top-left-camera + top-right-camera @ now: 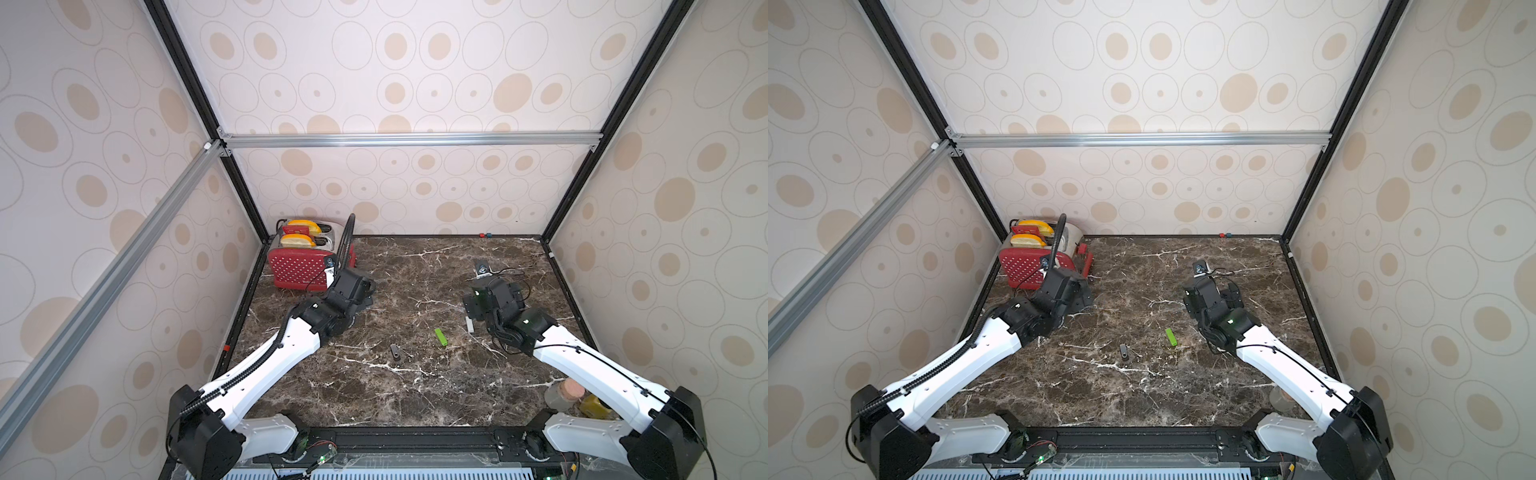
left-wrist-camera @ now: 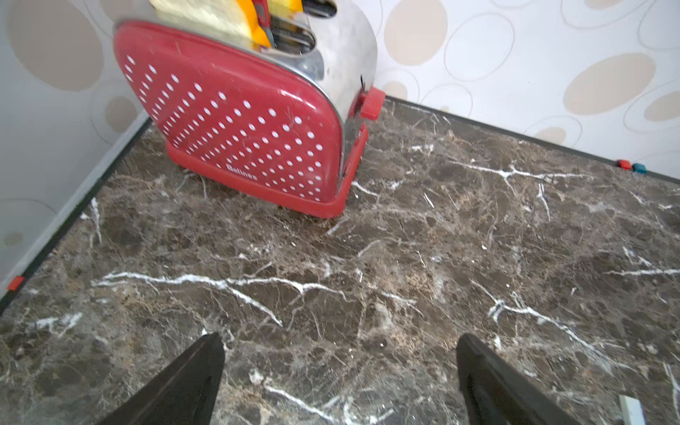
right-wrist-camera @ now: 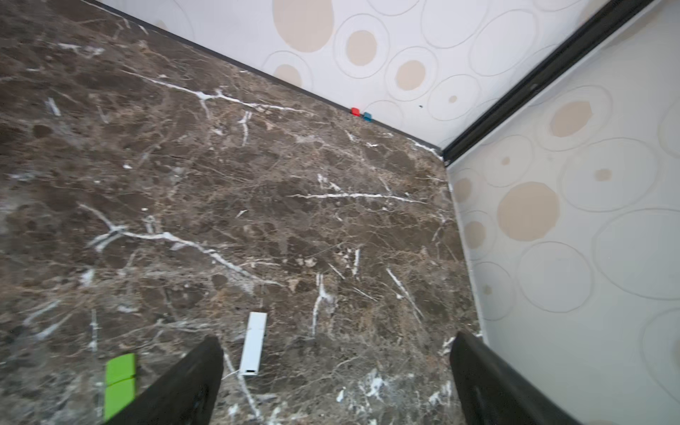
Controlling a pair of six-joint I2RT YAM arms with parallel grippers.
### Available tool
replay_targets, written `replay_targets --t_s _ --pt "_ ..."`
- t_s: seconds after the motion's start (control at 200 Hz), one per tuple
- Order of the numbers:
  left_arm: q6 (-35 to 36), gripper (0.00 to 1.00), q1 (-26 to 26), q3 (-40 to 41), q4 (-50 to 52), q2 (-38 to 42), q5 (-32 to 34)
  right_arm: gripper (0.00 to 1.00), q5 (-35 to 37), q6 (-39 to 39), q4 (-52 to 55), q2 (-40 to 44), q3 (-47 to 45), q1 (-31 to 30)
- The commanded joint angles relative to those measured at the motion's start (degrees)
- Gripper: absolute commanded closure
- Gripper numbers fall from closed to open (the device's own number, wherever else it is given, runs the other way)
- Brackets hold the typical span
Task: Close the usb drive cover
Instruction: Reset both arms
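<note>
On a dark brown marble tabletop (image 1: 415,395) veined with white lies a flat lime-green USB drive (image 1: 441,337), roughly midway between the two robot arms. In the right wrist view (image 3: 119,382) a thin seam crosses it, and its two parts sit flush together. Nothing touches it.

Near the green drive, on the left arm's side, lies a small black USB drive (image 1: 395,352), apart from it. On the right arm's side lies a slim white USB stick (image 1: 469,324) with a dark slot at one end (image 3: 254,344).

Beyond the white stick the right gripper (image 3: 336,342) hangs above the table, its two black fingers spread wide; the white stick lies near one finger.

Farther from the green drive, on the opposite side, the left gripper (image 2: 338,342) also has its fingers spread wide and holds nothing.

Past the left gripper, in the far corner well apart from the green drive, stands a red toaster with white dots and chrome ends (image 1: 299,266), with yellowish bread slices (image 1: 299,240) in its slots.

Two tiny blocks, one red and one blue (image 1: 485,235), sit at the far table edge.
</note>
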State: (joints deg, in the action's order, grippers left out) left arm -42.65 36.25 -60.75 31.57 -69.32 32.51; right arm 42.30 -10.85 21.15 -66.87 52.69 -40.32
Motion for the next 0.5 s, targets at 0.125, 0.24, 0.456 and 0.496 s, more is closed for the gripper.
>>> replay_targets --t_s 0.125,0.24,0.456,0.496 --pt "7.0 0.01 -0.6 1.9 -6.0 3.7 4.7 0.00 3.9 3.5 -2.1 3.0 -2.4 2.9" --pt "11.2 0.01 -0.7 1.6 -6.3 3.2 7.2 0.00 8.8 9.0 -6.3 2.2 -3.2 4.1" --pt "16.6 0.01 -2.8 5.4 -9.3 4.0 10.6 0.00 11.0 8.9 -9.9 1.9 -5.8 7.7" --pt "17.5 0.01 -2.9 6.5 -10.6 4.4 10.5 0.00 11.4 8.9 -11.2 2.2 -7.0 8.3"
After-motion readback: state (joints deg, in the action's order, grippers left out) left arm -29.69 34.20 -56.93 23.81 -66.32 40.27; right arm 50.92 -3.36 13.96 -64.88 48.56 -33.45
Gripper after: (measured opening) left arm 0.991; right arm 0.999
